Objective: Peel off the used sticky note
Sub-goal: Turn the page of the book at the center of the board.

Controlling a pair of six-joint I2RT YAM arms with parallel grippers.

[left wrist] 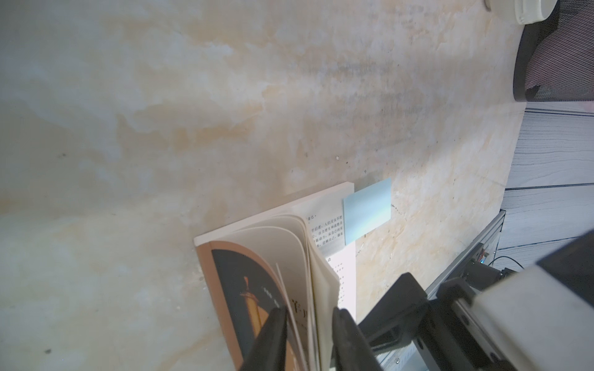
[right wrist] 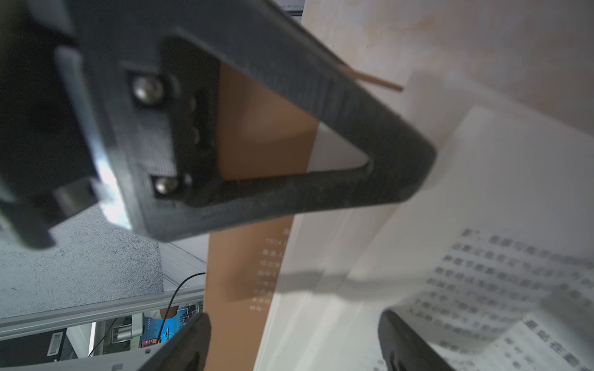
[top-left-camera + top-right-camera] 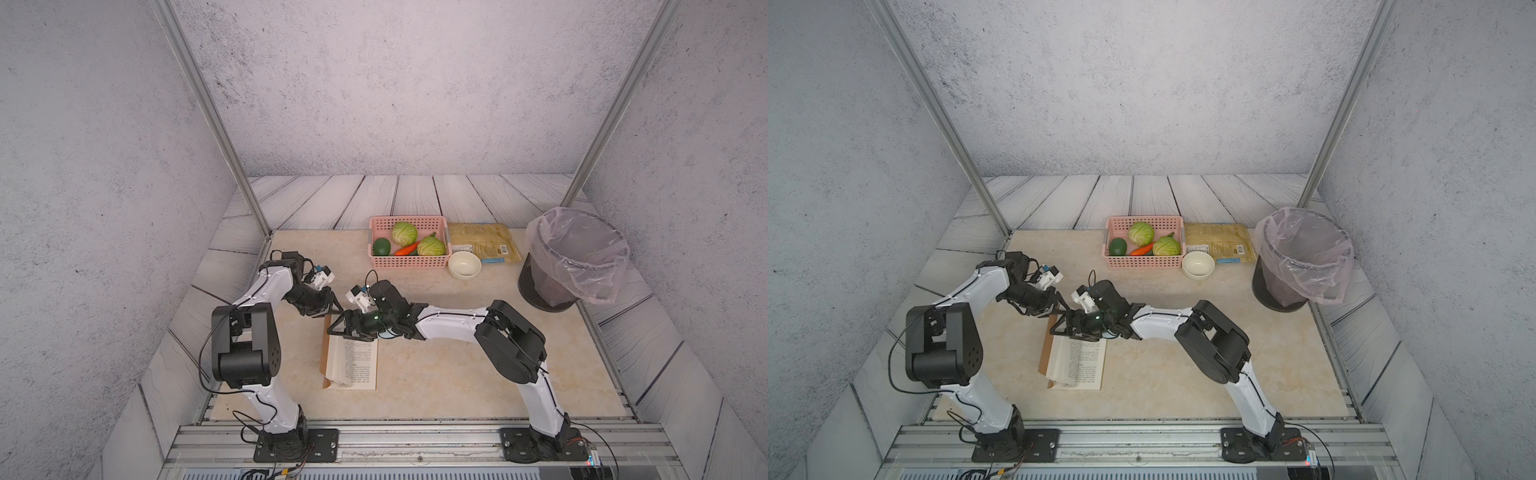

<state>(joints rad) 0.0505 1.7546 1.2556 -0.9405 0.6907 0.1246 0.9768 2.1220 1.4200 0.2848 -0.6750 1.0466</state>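
Book (image 3: 361,365) open on bench (image 3: 436,374), 7 o'clock from basket (image 3: 405,266). Blue sticky note (image 1: 367,210) overhangs exposed page edge. We see left jaws astride lifted pages (image 1: 289,244), likely keeping note uncovered; pinching or loose, cannot tell. We read right jaws spread wide, ready for peel.

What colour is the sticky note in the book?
Pale blue sticky note; clearest in the left wrist view.

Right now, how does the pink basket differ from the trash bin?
The pink basket is low and rectangular; the trash bin is tall and round. The basket holds vegetables; the bin is lined with a plastic bag. Both stand at the table's far side.
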